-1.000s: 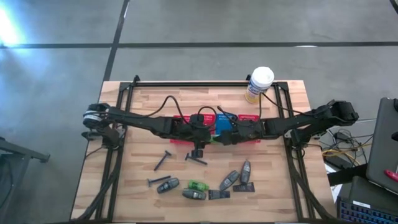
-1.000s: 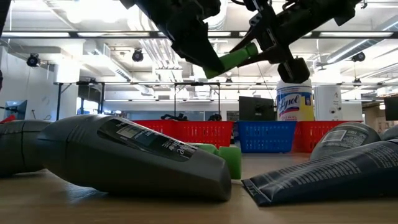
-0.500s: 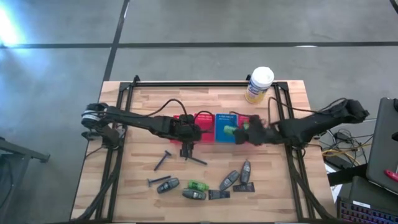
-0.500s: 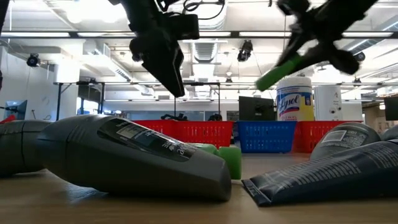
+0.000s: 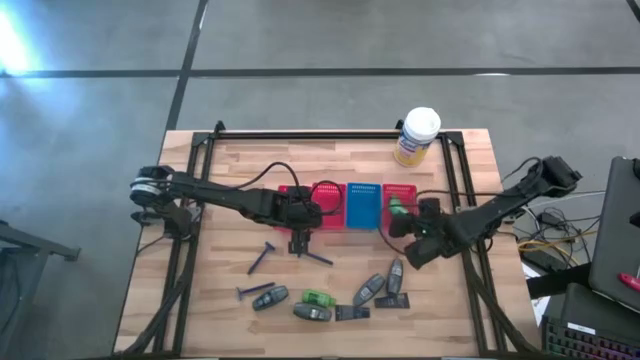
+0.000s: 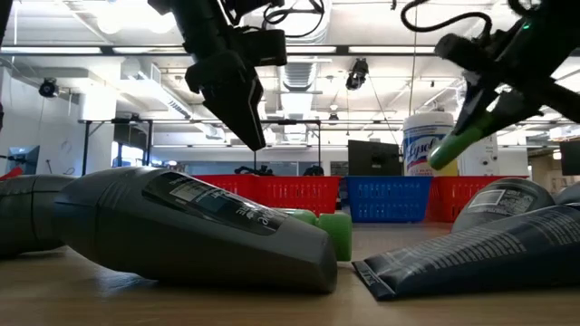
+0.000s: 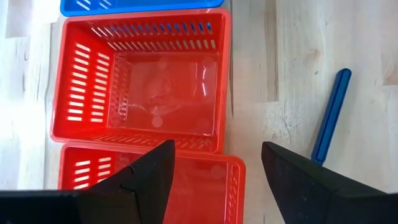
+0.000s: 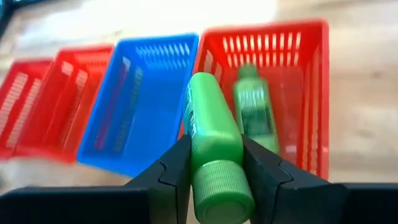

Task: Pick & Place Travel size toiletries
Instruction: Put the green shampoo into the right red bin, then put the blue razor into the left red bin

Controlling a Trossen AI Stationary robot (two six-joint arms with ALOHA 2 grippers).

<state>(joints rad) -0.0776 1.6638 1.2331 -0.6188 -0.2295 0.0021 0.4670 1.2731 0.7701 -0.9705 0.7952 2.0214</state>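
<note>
My right gripper (image 5: 398, 214) is shut on a bright green little bottle (image 8: 211, 124), held in the air by the right-hand red basket (image 5: 402, 192). In that basket lies a second green bottle (image 8: 254, 112). My left gripper (image 5: 300, 238) hovers open at the near edge of the left red baskets (image 7: 140, 81) with nothing between its fingers. Loose toiletries lie on the near table: a green bottle (image 5: 318, 298), grey tubes (image 5: 367, 290), dark sachets (image 5: 352, 312) and razors (image 5: 262, 257). My right gripper pinches the green bottle's body at its two sides (image 8: 200, 158), just ahead of the ribbed cap (image 8: 222, 198), between its two fingers. The bottle lies along the fingers, cap toward the wrist. It hangs tilted (image 6: 458, 145), slanting down, clear of table and baskets.
A row of small baskets, two red, a blue one (image 5: 363, 205) and a third red, sits mid-table. A yellow canister with a white lid (image 5: 417, 135) stands at the far right. A blue-handled razor (image 7: 329, 115) lies by my left gripper.
My right gripper has carried the green bottle from the middle of the basket row toward the table's right edge and has tipped downward. My left gripper, which was at the bottle's other end, has drawn away from it toward the left and tipped downward.
</note>
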